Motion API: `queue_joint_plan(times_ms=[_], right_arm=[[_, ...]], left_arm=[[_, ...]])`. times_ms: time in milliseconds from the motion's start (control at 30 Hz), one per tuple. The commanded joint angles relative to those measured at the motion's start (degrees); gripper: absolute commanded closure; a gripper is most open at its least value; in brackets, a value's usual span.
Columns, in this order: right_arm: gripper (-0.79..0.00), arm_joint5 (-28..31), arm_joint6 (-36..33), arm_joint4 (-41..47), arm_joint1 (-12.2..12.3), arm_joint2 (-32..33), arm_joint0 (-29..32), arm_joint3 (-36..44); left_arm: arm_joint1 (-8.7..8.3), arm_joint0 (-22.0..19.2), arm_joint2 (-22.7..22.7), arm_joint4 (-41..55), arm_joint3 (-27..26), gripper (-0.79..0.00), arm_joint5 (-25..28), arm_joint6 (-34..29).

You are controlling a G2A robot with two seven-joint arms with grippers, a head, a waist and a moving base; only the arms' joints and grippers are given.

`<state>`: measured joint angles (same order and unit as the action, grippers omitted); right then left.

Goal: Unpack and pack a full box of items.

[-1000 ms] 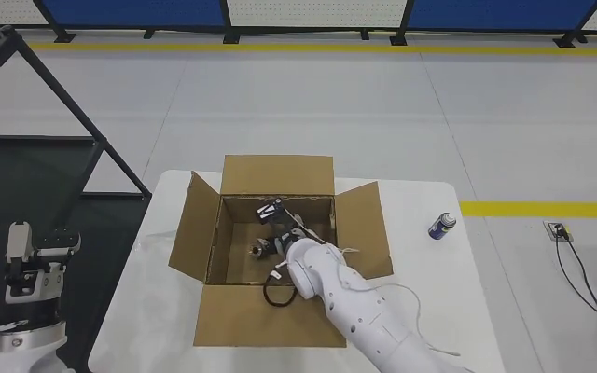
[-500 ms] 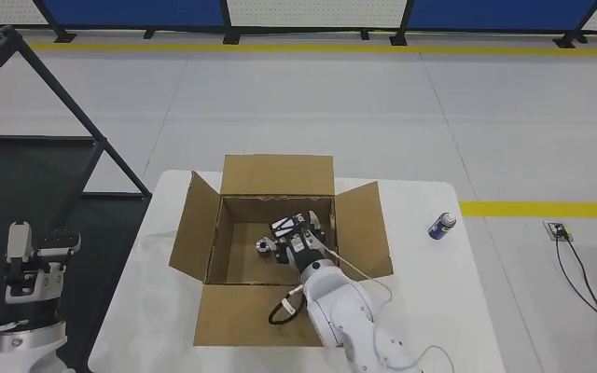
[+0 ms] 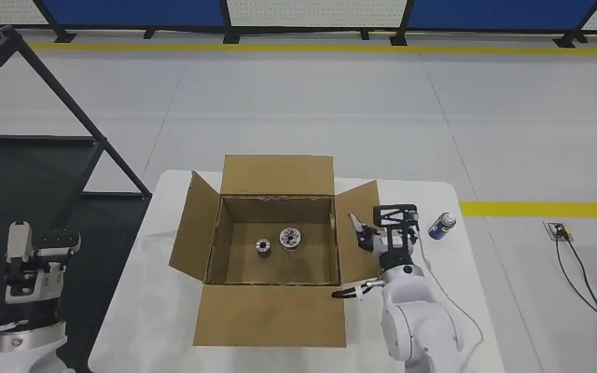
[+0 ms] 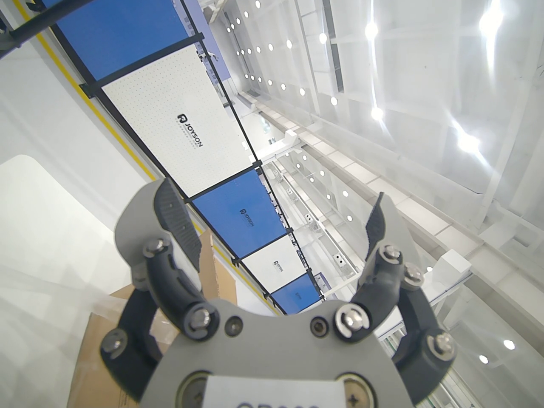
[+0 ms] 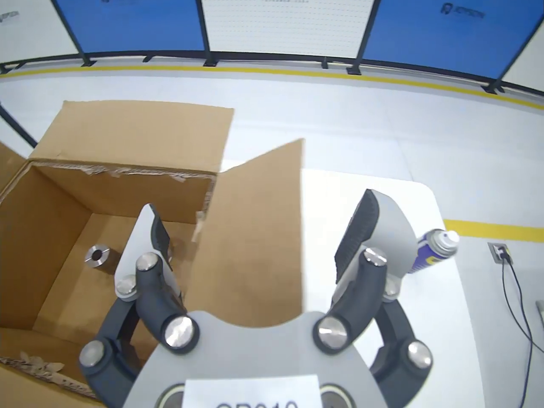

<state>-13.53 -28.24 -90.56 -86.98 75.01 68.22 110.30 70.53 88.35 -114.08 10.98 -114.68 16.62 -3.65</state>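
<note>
Open cardboard box (image 3: 278, 174) on table (image 3: 429, 289), flaps out, two small metal cylinders (image 3: 263, 246) (image 3: 291, 238) on its floor. Right gripper (image 5: 260, 210) over right flap, fingers apart, empty. Left gripper (image 4: 272, 222) aimed at ceiling, fingers apart, empty. Spray can (image 3: 441, 225) on table beyond right flap.

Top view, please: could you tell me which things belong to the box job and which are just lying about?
Job: cardboard box; small metal cylinder and round metal part inside it; spray can on the table, probably unpacked; right gripper, open by the box's flap.
Lying about: floor socket; blue fence panels.
</note>
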Motion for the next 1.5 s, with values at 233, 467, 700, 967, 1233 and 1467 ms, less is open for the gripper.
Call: queue_joint_plan(times_ms=[233, 467, 700, 967, 1233, 1467], right_arm=[[-0.785, -1.4, -0.6, 8.1, 0.7, 12.7, -1.9, -7.5], [-0.785, -2.1, -1.1, 11.2, 1.4, 18.3, -8.9, -21.2], [-0.785, -0.5, -0.4, 11.6, 2.1, 20.5, -15.0, -34.1], [-0.785, 1.5, 3.0, 12.9, 2.8, 21.2, -20.4, -44.8], [-0.099, 1.3, 6.0, 14.4, 3.1, 21.1, -22.5, -49.0], [0.000, -0.3, 8.7, 15.8, 3.1, 20.6, -21.0, -46.8]], left_arm=[[0.00, 0.0, 0.0, 0.0, 0.0, -0.785, 0.0, 0.0], [0.00, 0.0, 0.0, 0.0, 0.0, -0.785, 0.0, 0.0], [0.00, 0.0, 0.0, 0.0, 0.0, -0.785, 0.0, 0.0], [0.00, 0.0, 0.0, 0.0, 0.0, -0.785, 0.0, 0.0], [0.00, 0.0, 0.0, 0.0, 0.0, -0.785, 0.0, 0.0], [0.00, 0.0, 0.0, 0.0, 0.0, -0.785, 0.0, 0.0]])
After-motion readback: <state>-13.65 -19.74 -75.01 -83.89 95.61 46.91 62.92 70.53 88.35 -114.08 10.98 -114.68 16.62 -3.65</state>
